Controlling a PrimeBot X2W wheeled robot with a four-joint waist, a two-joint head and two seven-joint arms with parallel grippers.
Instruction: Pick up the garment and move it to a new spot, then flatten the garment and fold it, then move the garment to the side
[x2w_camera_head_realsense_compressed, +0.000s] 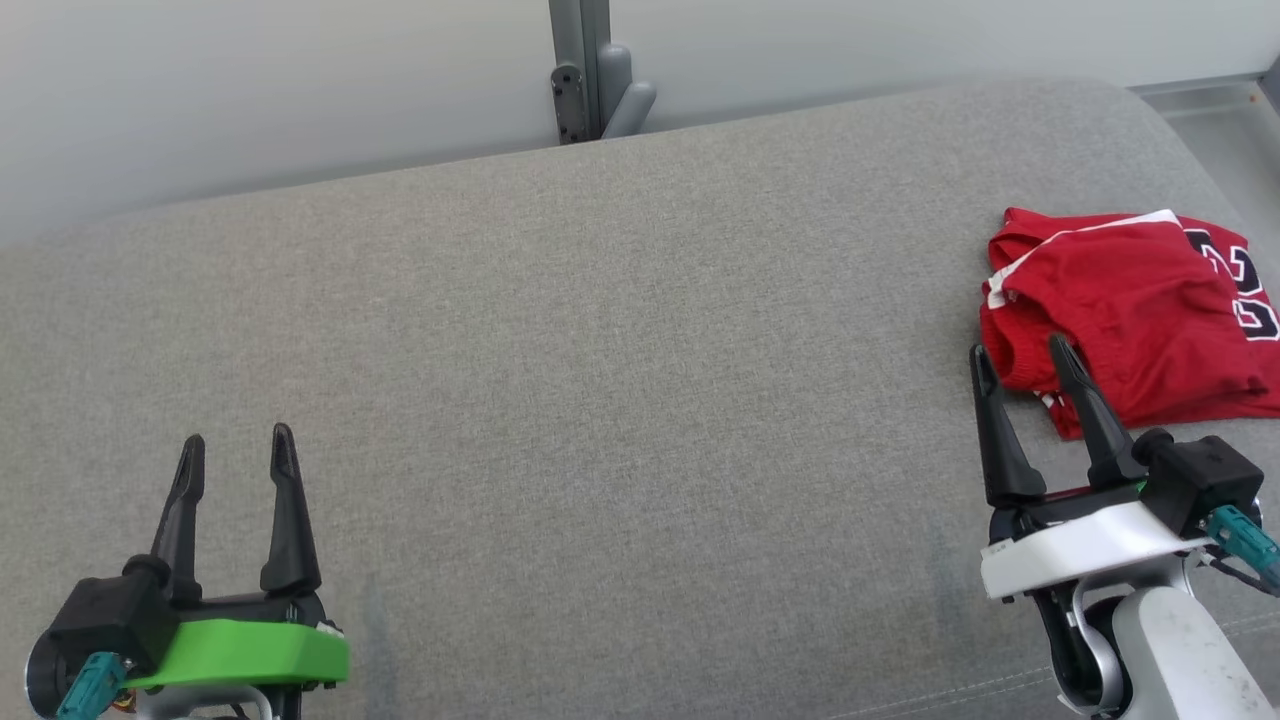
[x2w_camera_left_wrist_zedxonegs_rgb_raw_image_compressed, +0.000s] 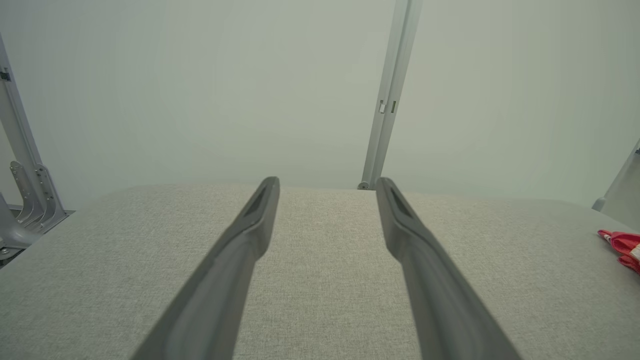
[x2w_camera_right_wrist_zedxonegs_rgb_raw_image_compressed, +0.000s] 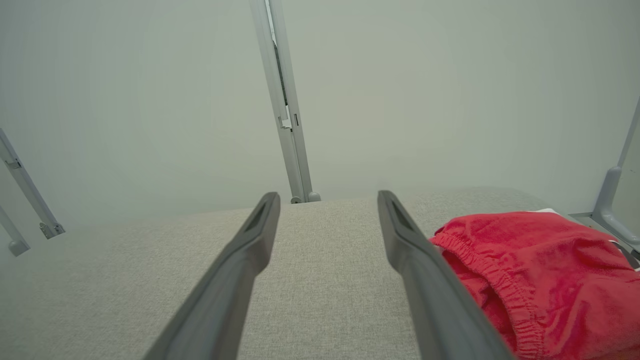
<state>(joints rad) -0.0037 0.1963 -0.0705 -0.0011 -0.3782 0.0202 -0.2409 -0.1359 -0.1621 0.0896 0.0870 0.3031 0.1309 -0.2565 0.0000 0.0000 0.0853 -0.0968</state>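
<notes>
The garment (x2w_camera_head_realsense_compressed: 1130, 310) is red with white trim and dark numerals. It lies folded at the far right of the grey padded surface (x2w_camera_head_realsense_compressed: 600, 350). Its elastic waistband edge (x2w_camera_right_wrist_zedxonegs_rgb_raw_image_compressed: 500, 280) faces my right gripper (x2w_camera_head_realsense_compressed: 1020, 355), which stands open just in front of and left of it, with one finger overlapping the cloth's near corner. Between those fingers I see bare grey fabric in the right wrist view (x2w_camera_right_wrist_zedxonegs_rgb_raw_image_compressed: 327, 200). My left gripper (x2w_camera_head_realsense_compressed: 238, 440) is open at the lower left, far from the garment. A red sliver of the garment (x2w_camera_left_wrist_zedxonegs_rgb_raw_image_compressed: 625, 245) shows at the left wrist view's right edge.
A grey metal post with a bracket (x2w_camera_head_realsense_compressed: 590, 80) rises behind the surface's far edge, against a pale wall. The surface's rounded right end (x2w_camera_head_realsense_compressed: 1190, 140) drops off beside the garment. More grey brackets (x2w_camera_left_wrist_zedxonegs_rgb_raw_image_compressed: 25, 200) stand past its left end.
</notes>
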